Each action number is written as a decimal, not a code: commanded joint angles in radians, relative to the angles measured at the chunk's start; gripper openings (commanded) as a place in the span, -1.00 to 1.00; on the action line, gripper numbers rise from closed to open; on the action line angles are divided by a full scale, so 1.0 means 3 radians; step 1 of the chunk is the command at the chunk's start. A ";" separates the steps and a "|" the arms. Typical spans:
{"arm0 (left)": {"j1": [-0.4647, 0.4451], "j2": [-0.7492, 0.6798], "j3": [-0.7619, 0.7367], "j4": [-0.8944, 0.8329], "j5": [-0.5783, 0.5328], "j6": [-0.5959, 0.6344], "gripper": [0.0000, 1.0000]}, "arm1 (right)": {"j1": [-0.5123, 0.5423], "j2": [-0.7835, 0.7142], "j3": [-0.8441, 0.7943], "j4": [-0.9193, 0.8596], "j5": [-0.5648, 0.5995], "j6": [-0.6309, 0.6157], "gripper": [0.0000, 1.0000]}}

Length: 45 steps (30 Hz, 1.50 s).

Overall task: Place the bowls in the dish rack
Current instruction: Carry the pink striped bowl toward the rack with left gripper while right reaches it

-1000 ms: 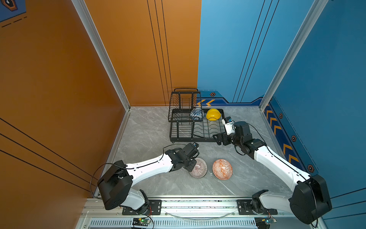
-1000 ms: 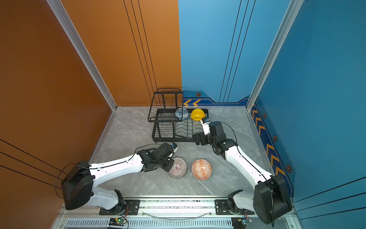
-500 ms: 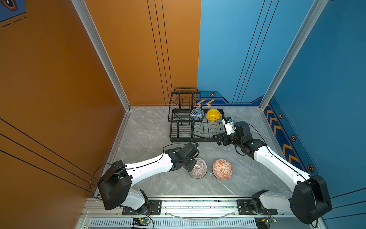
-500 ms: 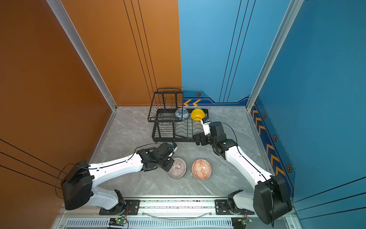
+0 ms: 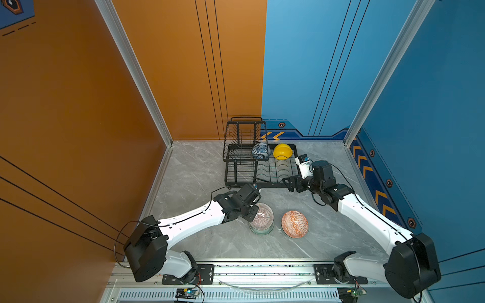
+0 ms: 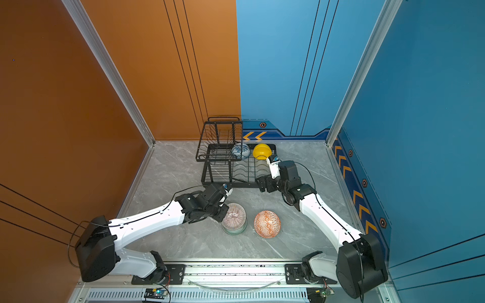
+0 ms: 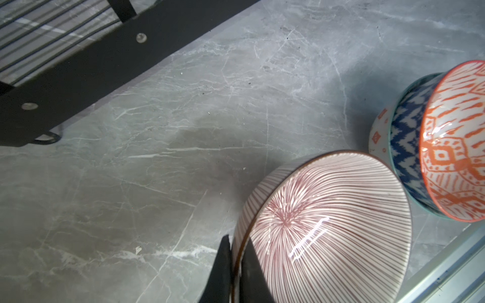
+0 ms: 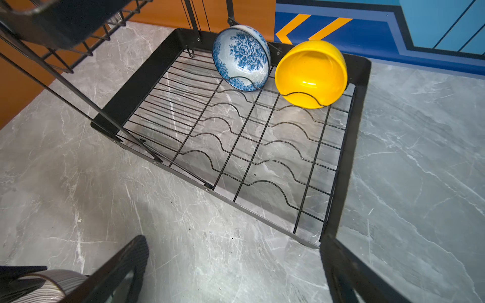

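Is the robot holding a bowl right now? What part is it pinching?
Yes. The left gripper pinches the pink striped bowl by its rim, one finger inside and one outside. The right gripper is open and holds nothing.

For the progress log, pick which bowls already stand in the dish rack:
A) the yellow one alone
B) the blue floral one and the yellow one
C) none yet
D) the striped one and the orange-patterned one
B: the blue floral bowl and the yellow bowl lean on edge in the far slots of the dish rack. The striped bowl and the orange-patterned bowl are outside it.
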<state>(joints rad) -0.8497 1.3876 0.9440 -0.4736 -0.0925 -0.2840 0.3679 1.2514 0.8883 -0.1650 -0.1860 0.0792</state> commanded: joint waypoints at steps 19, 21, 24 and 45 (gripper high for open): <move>0.0110 -0.0667 0.0011 0.1092 -0.0541 -0.0161 -1.00 | 0.0078 -0.0521 0.0460 -0.0481 -0.0648 0.0426 1.00; 0.0107 -0.0693 -0.0018 0.1205 -0.0648 -0.0166 -1.00 | 0.0154 -0.0489 0.0523 -0.0523 -0.0672 0.0477 1.00; 0.0102 -0.0706 -0.0075 0.1397 -0.0771 -0.0172 -1.00 | 0.0277 -0.0422 0.0576 -0.0534 -0.0642 0.0510 1.00; 0.0082 -0.0474 -0.0105 0.2043 -0.0714 -0.0153 -1.00 | 0.0698 0.0272 0.0797 -0.0453 -0.0119 0.0557 0.17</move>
<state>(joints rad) -0.8230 1.2461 0.8993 0.0536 -0.3210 -0.3222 0.5743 1.3136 1.0969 -0.3214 -0.2459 0.2291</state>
